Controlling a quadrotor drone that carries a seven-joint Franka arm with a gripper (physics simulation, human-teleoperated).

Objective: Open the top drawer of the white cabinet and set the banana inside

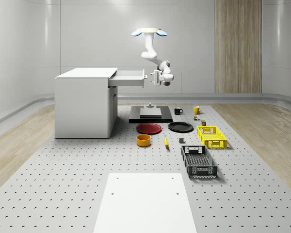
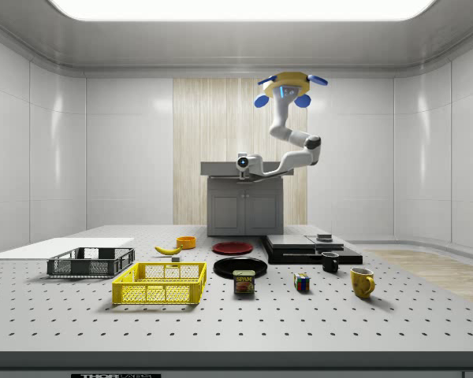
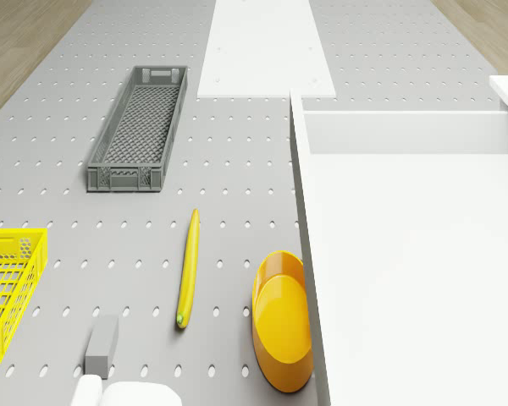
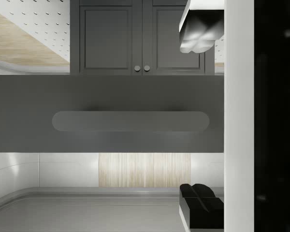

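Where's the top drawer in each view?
Whole-scene view: drawer pulled out of the cabinet toward that view's right; drone hovers above its front end.
Side view: front facing the camera, atop the cabinet.
Drone view: open white inside, beside the bowl.
Wrist view: grey front with handle, next to the cabinet doors.
Shared landmark: the cabinet.

Counter (image 1: 63, 165): we see it grey and perforated.
On it: white cabinet (image 1: 82, 104), banana (image 1: 166, 141), orange bowl (image 1: 143, 140), red plate (image 1: 149, 128), black plate (image 1: 180, 127), yellow basket (image 1: 211, 136), grey crate (image 1: 199, 161), white panel (image 1: 144, 203).
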